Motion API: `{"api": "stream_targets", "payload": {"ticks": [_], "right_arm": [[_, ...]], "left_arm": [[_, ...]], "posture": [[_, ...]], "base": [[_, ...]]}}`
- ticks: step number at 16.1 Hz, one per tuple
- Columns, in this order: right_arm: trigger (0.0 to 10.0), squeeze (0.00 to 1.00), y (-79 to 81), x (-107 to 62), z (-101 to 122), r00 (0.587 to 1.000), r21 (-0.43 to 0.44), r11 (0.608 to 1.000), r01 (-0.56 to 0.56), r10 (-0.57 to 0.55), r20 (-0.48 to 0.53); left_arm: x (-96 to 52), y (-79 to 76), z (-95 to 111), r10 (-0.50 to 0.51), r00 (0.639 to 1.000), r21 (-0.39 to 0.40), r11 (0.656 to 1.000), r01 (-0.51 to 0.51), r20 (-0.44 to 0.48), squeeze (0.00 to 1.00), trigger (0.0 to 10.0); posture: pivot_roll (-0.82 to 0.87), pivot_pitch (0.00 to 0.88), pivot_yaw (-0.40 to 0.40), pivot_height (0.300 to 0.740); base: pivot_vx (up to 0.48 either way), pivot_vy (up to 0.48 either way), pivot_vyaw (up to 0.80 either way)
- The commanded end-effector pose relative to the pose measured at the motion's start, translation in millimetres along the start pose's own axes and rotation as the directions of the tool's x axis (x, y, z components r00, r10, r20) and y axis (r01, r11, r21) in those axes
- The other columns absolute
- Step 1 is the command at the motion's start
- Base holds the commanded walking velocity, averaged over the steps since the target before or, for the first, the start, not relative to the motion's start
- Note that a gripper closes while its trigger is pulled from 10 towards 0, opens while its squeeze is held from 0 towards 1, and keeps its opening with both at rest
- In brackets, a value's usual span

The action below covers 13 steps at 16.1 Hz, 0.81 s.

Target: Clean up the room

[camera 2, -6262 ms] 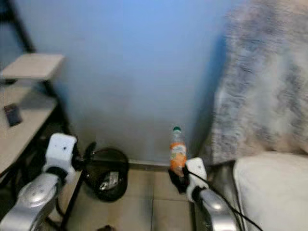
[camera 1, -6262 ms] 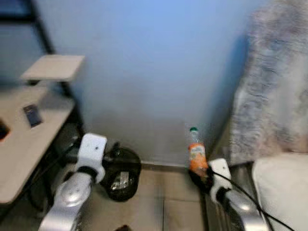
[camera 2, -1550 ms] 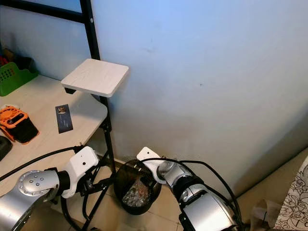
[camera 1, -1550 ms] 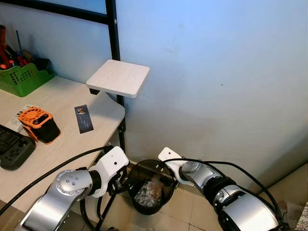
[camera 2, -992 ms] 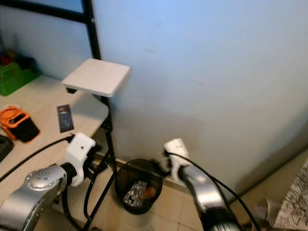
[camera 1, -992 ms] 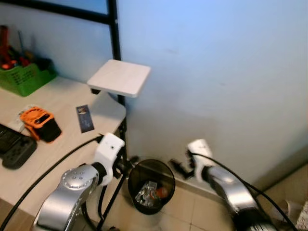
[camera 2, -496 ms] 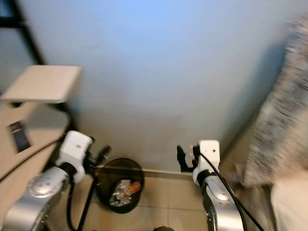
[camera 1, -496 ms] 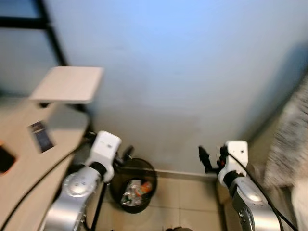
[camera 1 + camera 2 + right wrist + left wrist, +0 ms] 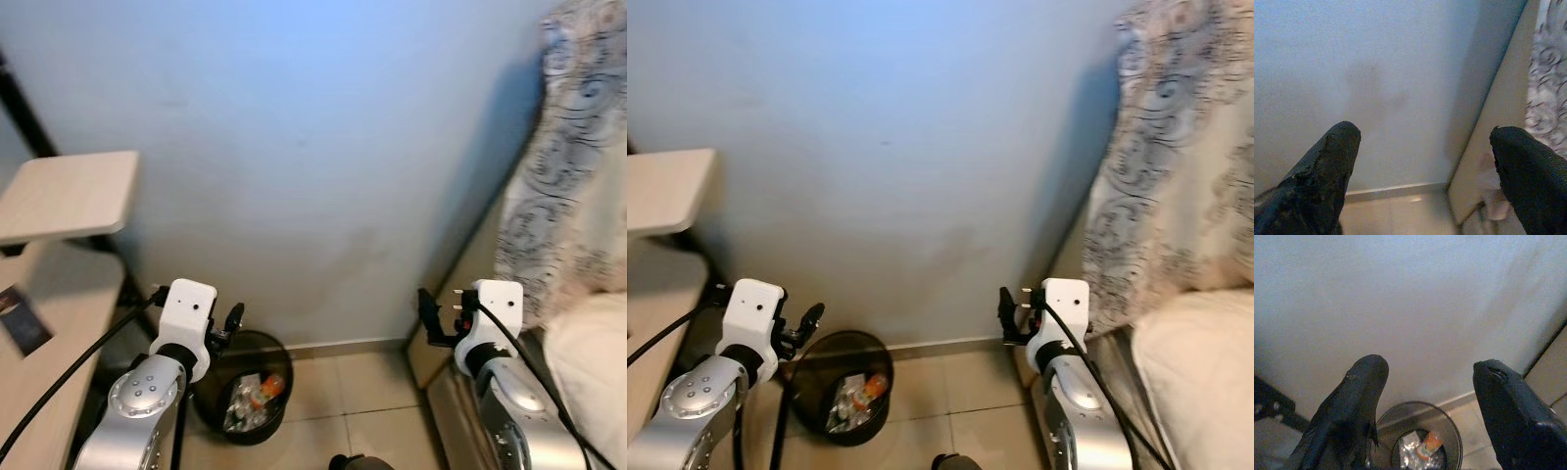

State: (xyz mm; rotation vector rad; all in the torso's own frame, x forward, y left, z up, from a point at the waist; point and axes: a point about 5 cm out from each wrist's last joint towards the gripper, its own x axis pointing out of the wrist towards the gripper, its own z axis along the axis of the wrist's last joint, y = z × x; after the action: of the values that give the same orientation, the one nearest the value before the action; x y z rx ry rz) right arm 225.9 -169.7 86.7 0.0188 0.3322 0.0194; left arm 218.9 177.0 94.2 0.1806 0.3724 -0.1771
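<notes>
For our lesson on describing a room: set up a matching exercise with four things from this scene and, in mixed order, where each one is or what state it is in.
Things:
1. bin
2. orange bottle
3. right pincer
4. patterned curtain

Places or states:
A. open, holding nothing
B. hanging at the robot's far right
C. on the tiled floor by the blue wall
D. lying inside the bin among crumpled wrappers

Pairs: 1-C, 2-D, 3-A, 4-B

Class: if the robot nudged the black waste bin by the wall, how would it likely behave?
The bin looks thin-walled and holds only a few wrappers and a bottle, so it is probably light. On smooth floor tiles it would likely slide. A push near its rim might tip it.
</notes>
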Motion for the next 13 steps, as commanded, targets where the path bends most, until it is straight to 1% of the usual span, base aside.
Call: {"api": "stream_targets", "payload": {"ticks": [1, 3, 4, 5, 6, 7, 11, 12, 13], "right_arm": [[10.0, 0.00, 4.7, -1.8, 2, 1.000, -0.018, 0.999, -0.026, 0.026, -0.001], [10.0, 0.00, 10.1, 0.2, 6, 0.997, -0.064, 0.995, -0.076, 0.076, 0.005], [10.0, 0.00, 12.7, 1.7, 7, 0.995, -0.081, 0.991, -0.102, 0.103, 0.009], [10.0, 0.00, 12.3, 3.1, 9, 0.991, -0.109, 0.986, -0.129, 0.131, 0.010], [10.0, 0.00, 9.6, 4.1, 9, 0.990, -0.113, 0.983, -0.142, 0.144, 0.003], [10.0, 0.00, 4.6, 3.8, 8, 0.988, -0.128, 0.980, -0.154, 0.154, -0.006], [10.0, 0.00, -16.8, -7.9, 2, 0.979, -0.186, 0.961, -0.205, 0.198, -0.055], [10.0, 0.00, -18.1, -8.3, 1, 0.978, -0.185, 0.961, -0.206, 0.199, -0.056], [10.0, 0.00, -17.7, -7.7, 1, 0.980, -0.146, 0.969, -0.201, 0.196, -0.045]], "left_arm": [[-2.5, 6.0, 7, 0.032, 0.999, -0.005, 0.999, -0.032, 0.033, 0.00, 10.0], [-2.3, 7.2, 4, 0.030, 0.999, 0.010, 0.999, -0.030, 0.020, 0.00, 10.0], [-1.1, 5.8, 3, 0.031, 0.999, -0.005, 0.999, -0.031, 0.015, 0.00, 10.0], [-0.4, 1.5, 5, 0.011, 1.000, 0.001, 1.000, -0.011, 0.021, 0.00, 10.0], [0.5, -0.3, 7, -0.002, 1.000, 0.025, 1.000, 0.002, 0.026, 0.00, 10.0], [1.5, 1.0, 7, 0.004, 1.000, 0.029, 1.000, -0.005, 0.028, 0.00, 10.0], [3.3, 3.4, 7, -0.017, 1.000, 0.020, 1.000, 0.017, 0.021, 0.00, 10.0], [3.6, 2.5, 6, -0.020, 1.000, 0.018, 1.000, 0.020, 0.019, 0.00, 10.0], [3.6, -0.4, 7, -0.037, 0.999, 0.024, 0.999, 0.036, 0.018, 0.00, 10.0]], "posture": [[-0.06, 0.000, -0.006, 0.740], [-0.07, 0.000, 0.007, 0.740], [-0.07, 0.000, 0.013, 0.740], [-0.05, 0.000, 0.005, 0.740], [-0.03, 0.000, -0.012, 0.740], [-0.03, 0.000, -0.013, 0.740], [-0.07, 0.000, 0.018, 0.740], [-0.07, 0.000, 0.020, 0.740], [-0.05, 0.000, 0.018, 0.740]], "base": [[0.000, 0.000, -0.80], [0.000, 0.000, -0.80], [0.000, 0.000, -0.80], [0.000, 0.000, -0.80], [0.000, 0.000, -0.80], [0.000, 0.000, -0.80], [0.000, 0.000, -0.80], [0.000, 0.000, -0.80], [0.000, 0.000, -0.80]]}}
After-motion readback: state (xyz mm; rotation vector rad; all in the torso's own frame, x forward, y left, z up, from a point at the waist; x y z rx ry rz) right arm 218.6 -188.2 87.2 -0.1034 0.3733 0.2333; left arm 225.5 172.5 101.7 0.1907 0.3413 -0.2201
